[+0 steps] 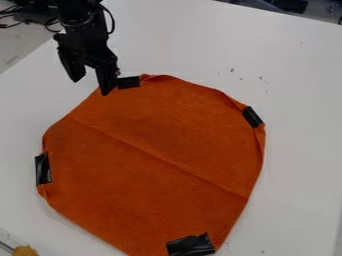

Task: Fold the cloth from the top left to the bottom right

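White tabletop (294, 75) lies beneath the gripper (90, 86), whose two fingers stand apart. Orange cloth (147, 145) spreads from beside one fingertip to well below the gripper; a black tape patch (129, 82) sits just right of that fingertip.

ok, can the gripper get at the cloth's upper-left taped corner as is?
Probably yes: the gripper is open, one finger beside the black tape on the orange cloth, nothing lying over that corner. Fingertip height is unclear.
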{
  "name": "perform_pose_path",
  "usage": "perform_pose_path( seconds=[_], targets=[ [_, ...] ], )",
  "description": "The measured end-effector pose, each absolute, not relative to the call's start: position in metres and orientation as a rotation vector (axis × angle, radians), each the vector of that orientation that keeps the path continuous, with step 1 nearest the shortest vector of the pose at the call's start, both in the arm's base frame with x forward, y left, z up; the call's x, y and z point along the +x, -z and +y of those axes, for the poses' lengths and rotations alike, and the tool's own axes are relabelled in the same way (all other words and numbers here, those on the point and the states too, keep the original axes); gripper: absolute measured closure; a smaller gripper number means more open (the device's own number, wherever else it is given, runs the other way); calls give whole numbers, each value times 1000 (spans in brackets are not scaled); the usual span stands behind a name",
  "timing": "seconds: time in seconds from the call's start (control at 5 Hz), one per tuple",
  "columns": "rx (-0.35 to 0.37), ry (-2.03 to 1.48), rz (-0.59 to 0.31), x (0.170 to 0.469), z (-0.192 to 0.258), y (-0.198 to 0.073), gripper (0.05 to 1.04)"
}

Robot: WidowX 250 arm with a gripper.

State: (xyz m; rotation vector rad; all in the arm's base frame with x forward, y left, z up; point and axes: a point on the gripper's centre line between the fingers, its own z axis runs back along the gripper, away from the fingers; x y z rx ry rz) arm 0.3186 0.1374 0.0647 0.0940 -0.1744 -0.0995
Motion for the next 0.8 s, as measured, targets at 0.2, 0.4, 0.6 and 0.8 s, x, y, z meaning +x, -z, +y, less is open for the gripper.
perform_pose_path(
  seconds=[0.2,0.4,0.6,0.8],
  targets=[
    [61,192,-186,355,146,-49,83],
    [51,232,-185,378,144,-39,83],
    [51,270,-181,395,139,-34,83],
    [54,276,-176,400,142,-28,83]
  ],
)
